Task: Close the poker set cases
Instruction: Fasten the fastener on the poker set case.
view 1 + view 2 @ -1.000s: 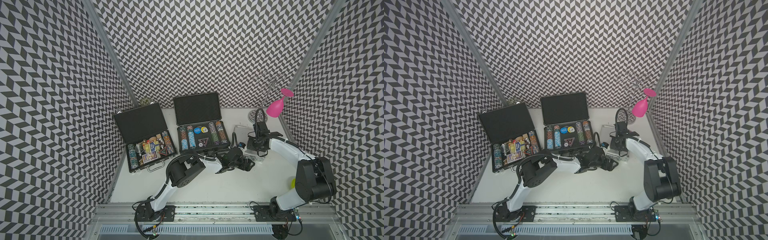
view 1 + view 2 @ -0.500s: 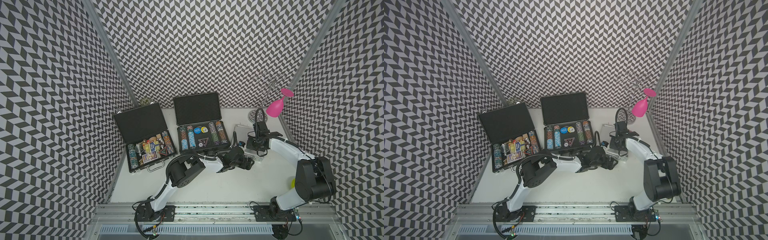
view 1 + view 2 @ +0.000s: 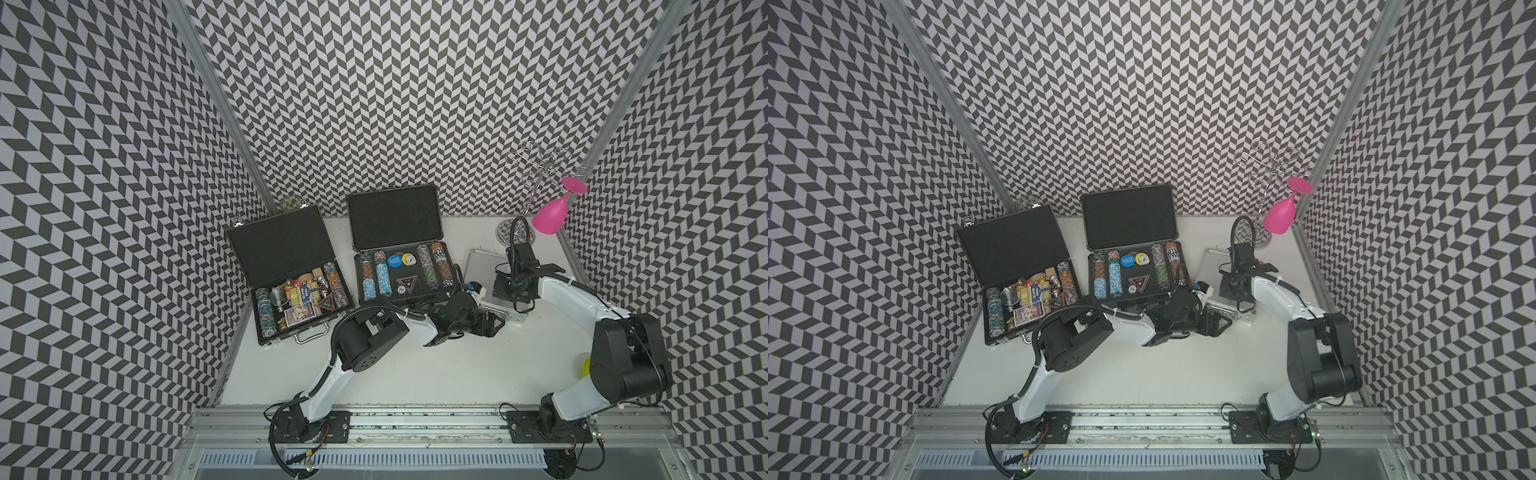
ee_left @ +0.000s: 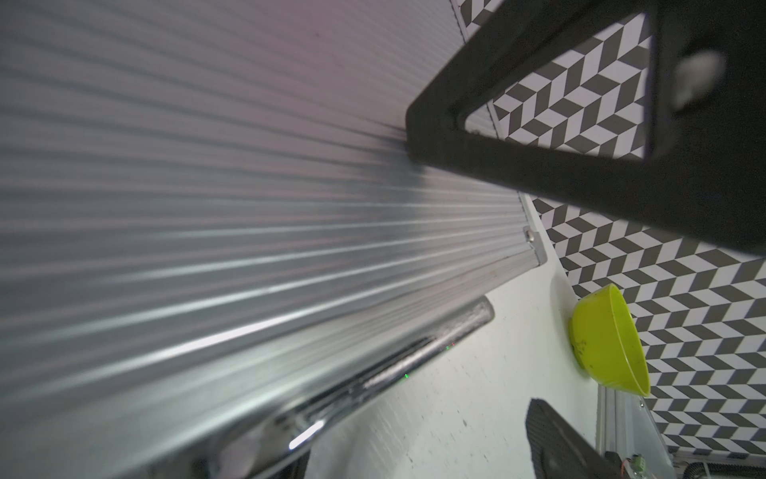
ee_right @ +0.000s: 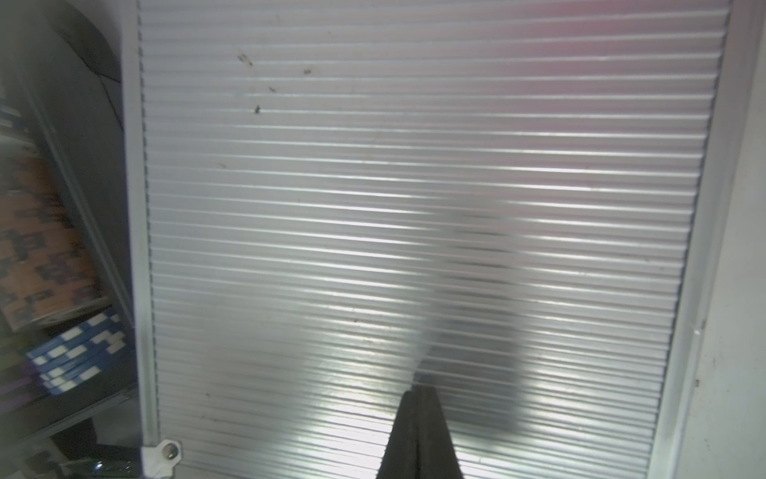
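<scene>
Well left of silver case [image 3: 480,270]: flat black case [image 3: 276,245], lid up, awaiting turn. Just left: another black case [image 3: 395,218], also open. At silver case's handle edge: left hand [image 3: 494,324] released, jaws spread over front rim, likely steadying. Over its lowered lid: right hand [image 5: 418,398] clenched, tip at lid, likely pressing it shut.

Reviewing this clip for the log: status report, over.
Left gripper open at silver case front; right gripper shut, tip on its lid. Silver lid down; flat black case, other black case open. No obstruction seen.
</scene>
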